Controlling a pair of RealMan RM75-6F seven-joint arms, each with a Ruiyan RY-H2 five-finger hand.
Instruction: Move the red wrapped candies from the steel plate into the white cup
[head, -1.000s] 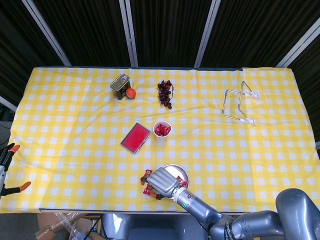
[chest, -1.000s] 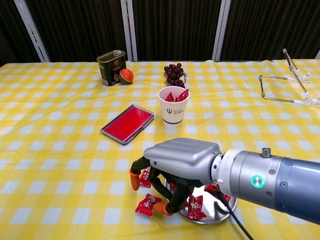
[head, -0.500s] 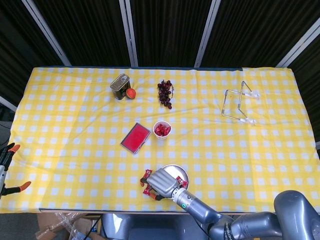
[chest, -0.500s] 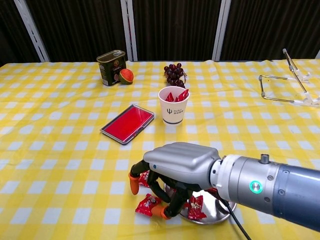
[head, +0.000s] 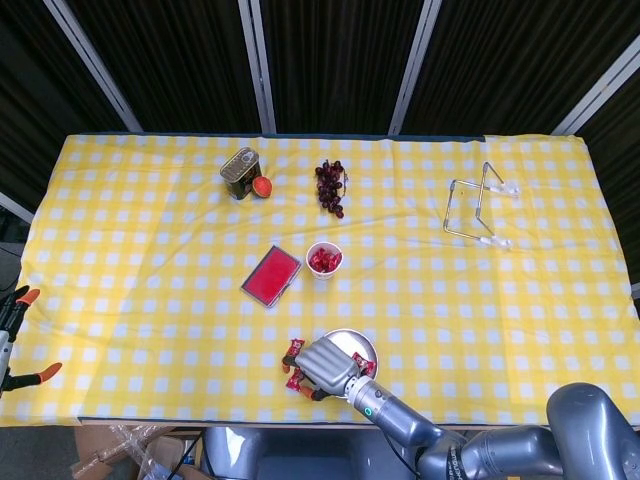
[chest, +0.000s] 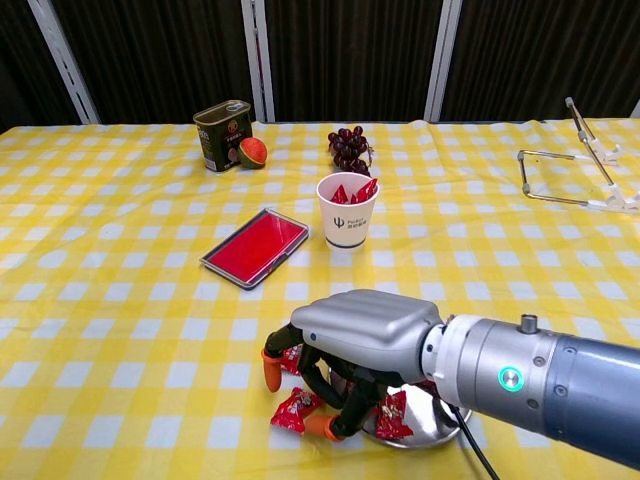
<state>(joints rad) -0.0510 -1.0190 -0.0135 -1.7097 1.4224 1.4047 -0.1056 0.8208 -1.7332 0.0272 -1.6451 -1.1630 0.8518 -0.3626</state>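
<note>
Change: Against the frame 1 second earlier, the right hand (chest: 350, 350) is seen lower in the chest view, its fingers brought down closer to the counter (chest: 120, 330) at the left rim of the steel plate (chest: 440, 425).
Hand state: The fingers are curled downward around a loose candy (chest: 296, 410) lying on the cloth just off the plate; whether it is actually pinched cannot be told, since the palm hides the contact. The left hand is in view only at the far left edge of the head view.
Meaning for task: A pick is judged to be in progress on a candy that has strayed off the plate; no lift has been made yet.
Task things: At least 1 more wrapped candy (chest: 392, 415) is seen on the plate under the wrist, and another red wrapper (head: 296, 347) lies beside the plate in the head view. The white cup (chest: 347, 210) stands upright further back, already holding red candies, well apart from the plate.
Surroundings: A red flat tin (chest: 254, 246) lies left of the cup; a green can (chest: 222, 135) with a small red-orange fruit (chest: 252, 153) beside it and a bunch of dark grapes (chest: 349, 148) stand at the back; a wire stand (chest: 575, 170) is at the far right.
Obstacles: The path from plate to cup is seen open; the flat tin lies just left of it. The hand's own bulk hides the plate's contents.
</note>
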